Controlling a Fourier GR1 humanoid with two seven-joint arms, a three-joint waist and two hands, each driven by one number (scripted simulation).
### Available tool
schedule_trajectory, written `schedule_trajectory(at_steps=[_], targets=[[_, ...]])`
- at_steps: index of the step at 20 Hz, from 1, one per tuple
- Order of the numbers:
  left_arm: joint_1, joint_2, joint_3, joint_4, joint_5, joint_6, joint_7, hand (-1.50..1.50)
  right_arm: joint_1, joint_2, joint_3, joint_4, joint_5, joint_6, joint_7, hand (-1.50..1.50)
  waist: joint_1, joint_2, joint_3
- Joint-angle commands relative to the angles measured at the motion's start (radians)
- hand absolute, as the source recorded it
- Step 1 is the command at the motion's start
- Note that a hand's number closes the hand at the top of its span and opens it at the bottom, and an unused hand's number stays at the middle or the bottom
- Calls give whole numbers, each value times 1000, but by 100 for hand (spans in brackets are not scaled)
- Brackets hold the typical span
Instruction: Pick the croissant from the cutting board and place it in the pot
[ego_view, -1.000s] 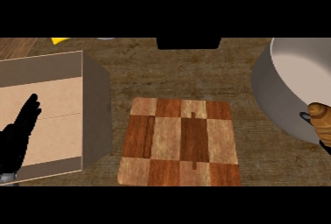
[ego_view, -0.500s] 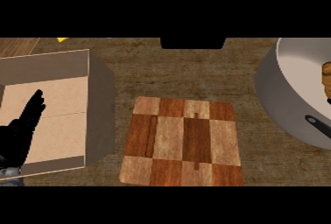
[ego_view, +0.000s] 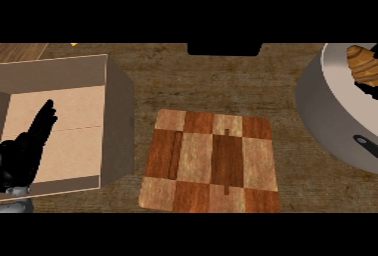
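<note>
The golden-brown croissant (ego_view: 362, 62) shows at the upper right edge, inside the rim of the large grey pot (ego_view: 328, 115). Whether it rests on the pot's bottom or is still held up, I cannot tell. Of my right hand (ego_view: 366, 146) only black fingers show, above and below the croissant and up against it. The checkered wooden cutting board (ego_view: 210, 160) lies in the middle with nothing on it. My left hand (ego_view: 26, 150) rests open at the left edge, fingers straight, over the cardboard box.
An open cardboard box (ego_view: 111, 100) fills the left side, right beside the board. A black object (ego_view: 224, 48) sits at the counter's far edge, with a small yellow thing (ego_view: 74, 44) at the upper left.
The croissant has moved from the pot's near rim to farther inside the pot. My right hand has moved with the croissant over the pot. The left hand has barely moved.
</note>
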Motion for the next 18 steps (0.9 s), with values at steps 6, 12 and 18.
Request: schedule_trajectory(at_steps=[6, 12, 18], targets=[[-44, -39, -33, 22, -15, 3, 37, 0, -231, 63, 70, 493, 199, -160, -199, 150, 23, 17, -7], [6, -21, -13, -45, -2, -15, 58, 0, -350, 108, 1, 703, 125, -48, -205, -150, 25, 13, -7], [-14, -52, -29, 5, -38, 14, 18, 0, -398, 131, -36, 854, 125, -88, -319, -150, 29, 22, -6]])
